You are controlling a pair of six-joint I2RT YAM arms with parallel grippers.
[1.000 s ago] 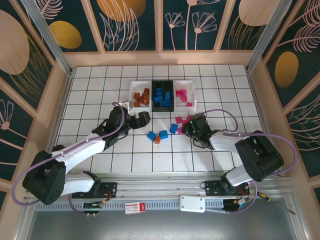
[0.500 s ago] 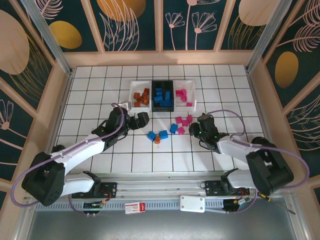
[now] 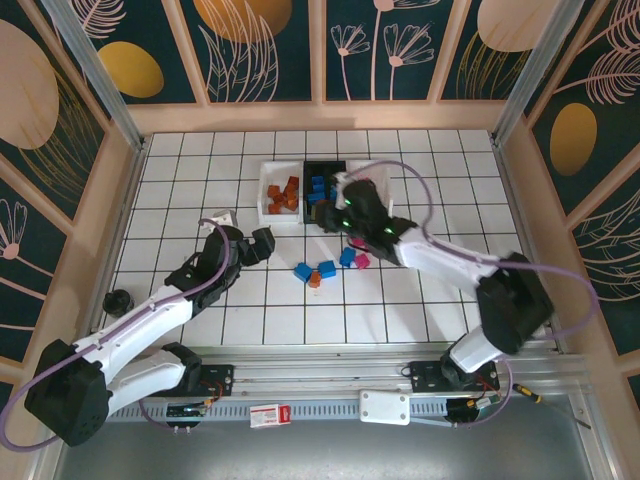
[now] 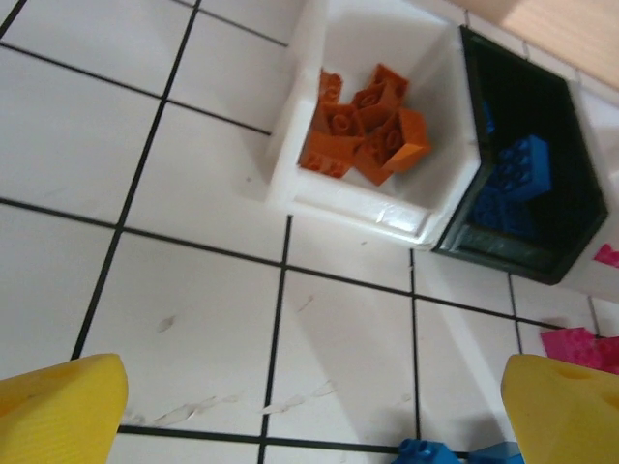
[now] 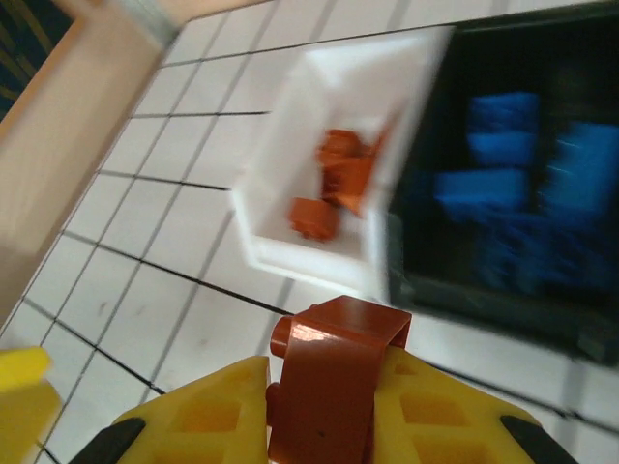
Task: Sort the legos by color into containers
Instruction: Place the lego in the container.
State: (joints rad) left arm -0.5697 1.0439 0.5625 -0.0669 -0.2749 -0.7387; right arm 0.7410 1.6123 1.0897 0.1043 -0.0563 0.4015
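Blurry black bin [image 5: 484, 295] (blue legos [image 5: 498, 188] too)

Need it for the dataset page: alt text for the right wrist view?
Yellow fingers pinch an orange-brown lego close to the camera. Beyond, on the white tiled table, a white bin holds orange-brown legos and a black bin to its right holds blue legos, both blurred.

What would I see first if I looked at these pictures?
Probably the orange brick pinched in the right pincer, hovering near the white bin of orange bricks at the far middle of the table. Next, the black bin beside it, holding bright blue bricks.
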